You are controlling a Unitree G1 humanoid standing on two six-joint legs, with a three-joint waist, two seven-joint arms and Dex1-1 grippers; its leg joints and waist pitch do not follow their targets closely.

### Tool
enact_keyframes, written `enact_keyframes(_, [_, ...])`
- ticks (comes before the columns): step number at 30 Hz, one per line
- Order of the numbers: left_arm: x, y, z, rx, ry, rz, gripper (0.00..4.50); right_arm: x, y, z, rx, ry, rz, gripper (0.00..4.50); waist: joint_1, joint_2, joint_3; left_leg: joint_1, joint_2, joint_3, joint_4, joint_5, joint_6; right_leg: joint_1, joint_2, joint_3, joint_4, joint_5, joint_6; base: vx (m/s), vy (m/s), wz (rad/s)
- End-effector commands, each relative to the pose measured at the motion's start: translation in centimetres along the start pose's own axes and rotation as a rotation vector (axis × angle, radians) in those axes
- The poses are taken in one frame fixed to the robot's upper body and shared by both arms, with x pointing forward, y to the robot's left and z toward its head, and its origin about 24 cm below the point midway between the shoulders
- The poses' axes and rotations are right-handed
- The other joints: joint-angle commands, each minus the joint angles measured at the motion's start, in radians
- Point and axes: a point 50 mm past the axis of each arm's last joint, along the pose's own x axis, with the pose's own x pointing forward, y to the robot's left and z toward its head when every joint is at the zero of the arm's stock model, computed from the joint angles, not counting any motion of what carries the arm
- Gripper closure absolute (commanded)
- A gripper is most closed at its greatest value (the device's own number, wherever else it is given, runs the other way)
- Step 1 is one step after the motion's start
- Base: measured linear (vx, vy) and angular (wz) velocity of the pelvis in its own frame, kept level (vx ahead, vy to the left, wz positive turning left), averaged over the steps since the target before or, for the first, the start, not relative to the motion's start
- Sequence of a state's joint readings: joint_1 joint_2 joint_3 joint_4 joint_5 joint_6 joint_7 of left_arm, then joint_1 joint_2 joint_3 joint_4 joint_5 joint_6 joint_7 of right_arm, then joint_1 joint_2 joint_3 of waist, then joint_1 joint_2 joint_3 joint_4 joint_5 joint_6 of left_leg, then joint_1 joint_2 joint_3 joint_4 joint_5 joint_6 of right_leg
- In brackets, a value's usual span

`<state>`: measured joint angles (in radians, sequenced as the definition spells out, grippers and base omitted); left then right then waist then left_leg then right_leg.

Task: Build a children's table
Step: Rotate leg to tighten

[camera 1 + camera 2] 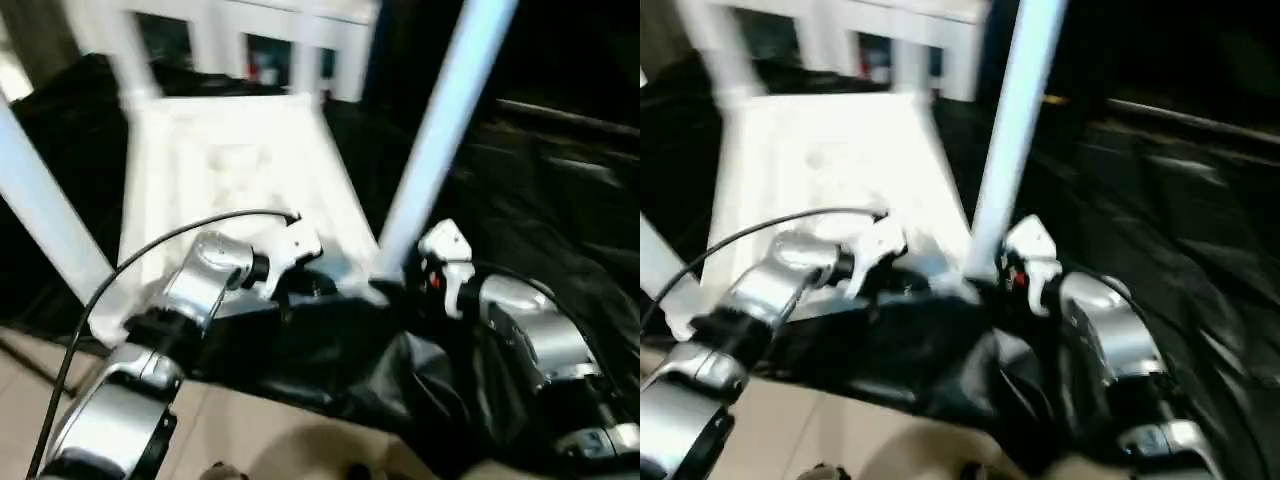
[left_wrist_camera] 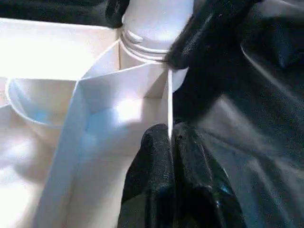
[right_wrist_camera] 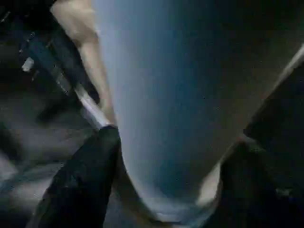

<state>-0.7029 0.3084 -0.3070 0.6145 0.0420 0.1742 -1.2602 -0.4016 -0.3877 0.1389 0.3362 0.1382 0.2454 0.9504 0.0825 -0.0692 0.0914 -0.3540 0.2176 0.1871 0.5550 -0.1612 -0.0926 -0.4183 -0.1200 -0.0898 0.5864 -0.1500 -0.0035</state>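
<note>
The white tabletop [image 1: 230, 170] lies underside up on a black cloth, ribs and recesses showing. Four white legs stand from its corners: one at the near left [image 1: 40, 210], one at the far left [image 1: 130, 50], one at the far right, one at the near right [image 1: 440, 130]. My left gripper [image 2: 170, 137] is shut on the thin rim wall [image 2: 169, 95] of the tabletop, close to the near right corner socket [image 2: 142, 45]. My right gripper [image 3: 166, 190] is shut on the base of the near right leg [image 3: 180, 95], one black finger [image 3: 80, 185] on each side of it.
A white glass-door cabinet [image 1: 250, 40] stands behind the tabletop. The black cloth [image 1: 540, 200] spreads in folds to the right and hangs over the near edge. Tan floor [image 1: 260, 430] shows below. A black cable [image 1: 150, 250] arcs over my left forearm.
</note>
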Motion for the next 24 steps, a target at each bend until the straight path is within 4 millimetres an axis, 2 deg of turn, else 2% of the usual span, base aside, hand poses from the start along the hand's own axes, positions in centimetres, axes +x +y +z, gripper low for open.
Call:
enact_keyframes(1, [1.4,-1.3,0.3,0.017,-0.006,-0.121,4.5,0.1,0.7,-0.3,-0.003,0.017,0.064,1.29,-0.001,-0.003,-0.086,0.001,0.014,0.007,-0.049,-0.181,0.096,0.057,-0.026,0.047,-0.044,-0.128,-0.264,0.052,-0.025,-0.04])
enact_keyframes(2, [1.2,-1.4,0.2,0.014,0.001,-0.135,4.5,-0.1,0.8,-0.3,-0.001,0.014,0.082,1.29,0.003,-0.001,-0.089,-0.002,0.015,0.008,-0.045,-0.123,0.107,0.06,-0.024,0.046,-0.033,-0.057,-0.273,0.052,-0.025,-0.04])
enact_keyframes(4, [0.7,-1.7,-0.1,0.012,0.009,-0.154,4.5,-0.5,0.9,-0.2,0.001,0.009,0.113,1.29,0.005,-0.002,-0.089,-0.002,0.012,0.011,-0.038,-0.099,0.113,0.063,-0.02,0.048,-0.026,-0.001,-0.289,0.0,0.0,0.0])
enact_keyframes(7, [0.2,-1.9,-0.4,0.007,0.02,-0.173,4.5,-1.0,1.0,-0.1,0.006,0.003,0.149,1.55,0.008,-0.003,-0.087,-0.001,0.012,0.01,-0.04,-0.122,0.109,0.064,-0.022,0.048,-0.029,-0.048,-0.279,0.0,0.0,0.0])
enact_keyframes(10, [0.0,-2.0,-0.5,0.004,0.025,-0.182,4.5,-1.1,1.1,-0.1,0.004,0.0,0.164,1.71,0.008,-0.002,-0.081,0.001,0.015,0.008,-0.045,-0.187,0.07,0.061,-0.023,0.048,-0.042,-0.17,-0.246,0.0,0.0,0.0])
enact_keyframes(13, [-0.1,-2.0,-0.5,0.001,0.027,-0.186,4.5,-1.2,1.2,0.0,0.001,-0.001,0.185,1.79,0.007,-0.003,-0.078,0.003,0.015,0.007,-0.046,-0.217,0.05,0.057,-0.022,0.049,-0.049,-0.238,-0.221,0.0,0.0,0.0])
enact_keyframes(16, [-0.2,-2.2,-0.5,-0.002,0.029,-0.188,4.5,-1.2,1.5,0.0,0.003,0.001,0.212,1.82,0.006,-0.006,-0.079,0.0,0.014,0.005,-0.047,-0.211,0.044,0.058,-0.021,0.05,-0.048,-0.254,-0.205,0.0,0.0,0.0])
enact_keyframes(20, [-0.1,-2.0,-0.6,-0.005,0.034,-0.162,4.5,-1.1,1.7,-0.1,0.017,-0.006,0.214,1.83,0.005,-0.009,-0.08,0.0,0.011,0.007,-0.044,-0.177,0.054,0.056,-0.015,0.056,-0.043,-0.205,-0.212,0.0,0.0,0.0])
enact_keyframes(24, [0.3,-1.5,-0.8,-0.012,0.058,-0.087,4.5,-0.6,1.5,-0.3,0.059,-0.037,0.15,1.83,0.006,-0.01,-0.079,-0.001,0.01,0.007,-0.044,-0.179,0.057,0.055,-0.014,0.058,-0.045,-0.216,-0.21,0.0,0.0,0.0])
